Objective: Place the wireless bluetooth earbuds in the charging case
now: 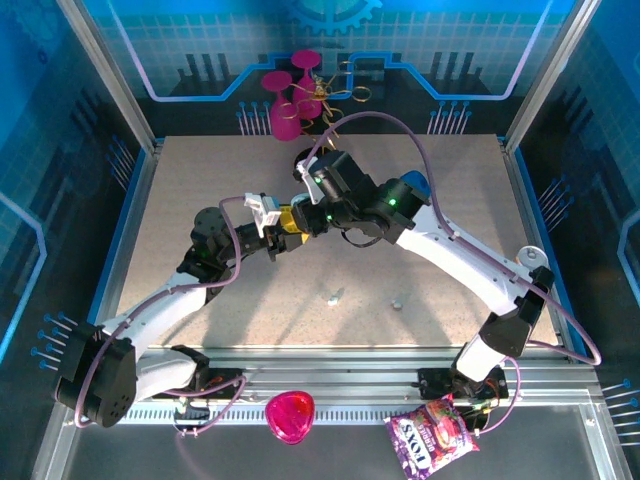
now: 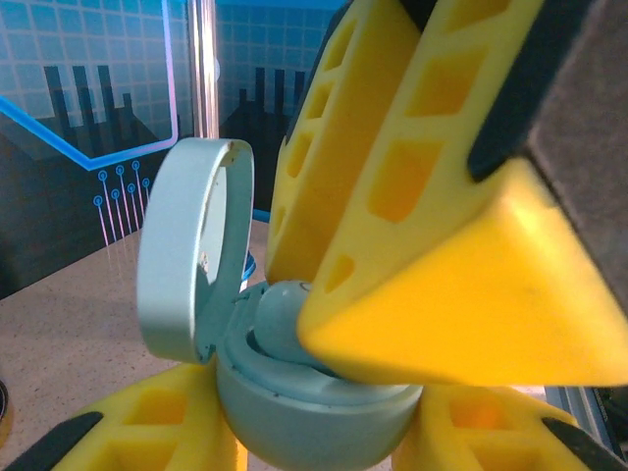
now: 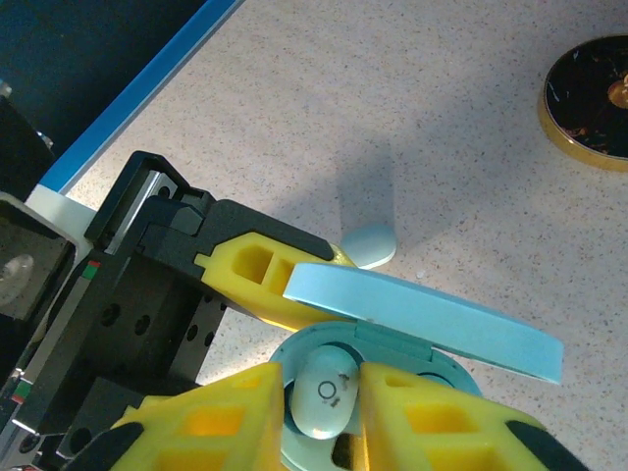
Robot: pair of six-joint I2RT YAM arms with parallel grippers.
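Observation:
The pale blue charging case (image 2: 304, 417) stands with its lid (image 2: 191, 250) swung up, and my left gripper (image 2: 314, 446) is shut on its base from both sides. One earbud (image 3: 327, 391) sits in a socket of the case (image 3: 294, 451), under the raised lid (image 3: 422, 319). My right gripper (image 3: 324, 407) reaches down over it, its yellow fingers (image 3: 216, 422) flanking the bud with a thin gap on the left side. Both grippers meet mid-table, left (image 1: 283, 232) and right (image 1: 312, 212). Two more earbuds (image 1: 333, 297) (image 1: 397, 303) lie loose nearer the front.
A small pale blue rounded piece (image 3: 370, 245) lies on the table just beyond the case. A black and gold disc (image 3: 589, 98) sits farther back. Magenta goblets (image 1: 290, 100) stand at the back edge. A pink object (image 1: 290, 415) and a snack bag (image 1: 432, 440) lie past the front rail.

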